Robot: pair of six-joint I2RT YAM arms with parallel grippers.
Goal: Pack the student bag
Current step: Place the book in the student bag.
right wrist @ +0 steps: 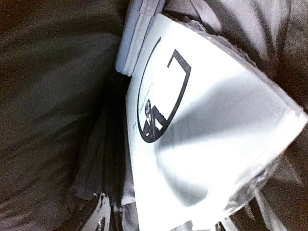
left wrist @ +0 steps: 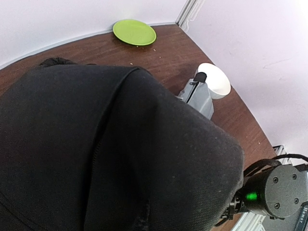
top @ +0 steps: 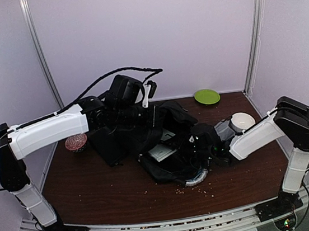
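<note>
The student bag (top: 140,137) is a big black fabric backpack lying in the middle of the table. My left gripper (top: 124,91) holds its upper flap raised. In the left wrist view the black fabric (left wrist: 110,154) fills much of the frame and hides the fingers. My right gripper (top: 202,143) is pushed into the bag's opening from the right. The right wrist view shows the dark lining (right wrist: 53,106) and a white booklet (right wrist: 202,125) with a round black logo, in clear wrap, running down between the jaws. A pale blue-grey case edge (right wrist: 137,33) lies behind it.
A green plate (top: 207,96) lies at the back right and a white bowl (top: 241,121) by my right arm, with a grey boxy item (left wrist: 199,96) beside it. A pink patterned ball (top: 76,142) sits at the left. Crumbs (top: 191,188) dot the front.
</note>
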